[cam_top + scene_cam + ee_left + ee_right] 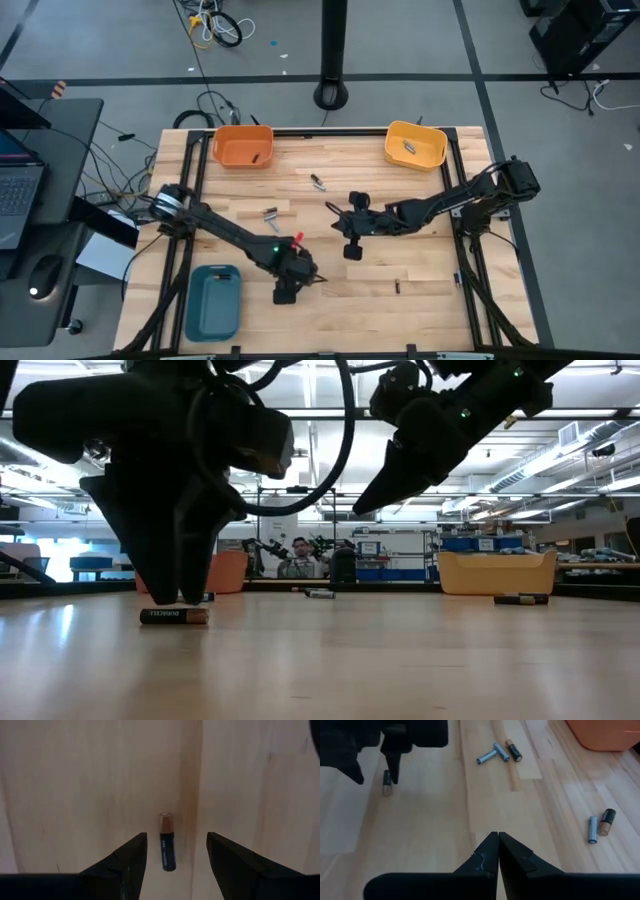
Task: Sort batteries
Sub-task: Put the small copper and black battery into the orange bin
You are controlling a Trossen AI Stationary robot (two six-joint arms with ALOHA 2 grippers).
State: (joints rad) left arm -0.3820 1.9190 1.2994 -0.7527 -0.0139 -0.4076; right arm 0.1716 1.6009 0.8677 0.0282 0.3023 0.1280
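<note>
Near the front-middle of the bench [400,200], the left end effector [176,851] is hovering low with its 2 fingers spread wide, released and grasping nothing. A black battery with a copper-coloured end [167,842] is lying flat on the wood between those fingers, touching neither; in the low view it is showing as a dark cylinder just under the fingertips. Toward the middle of the bench, the right end effector [498,840] is hanging above the wood with its fingers clenched together, empty. Other batteries are lying scattered: a cluster of 3 [498,752], 2 silvery and 1 dark, is resting left of centre, and a pair [600,826], 1 silvery and 1 dark with a copper end, is sitting farther back near the middle. At the far edge, an orange tray [243,146] is standing on the left and a yellow tray [415,145] on the right, each holding something small. A teal tray [213,301] is sitting at the near left corner.
</note>
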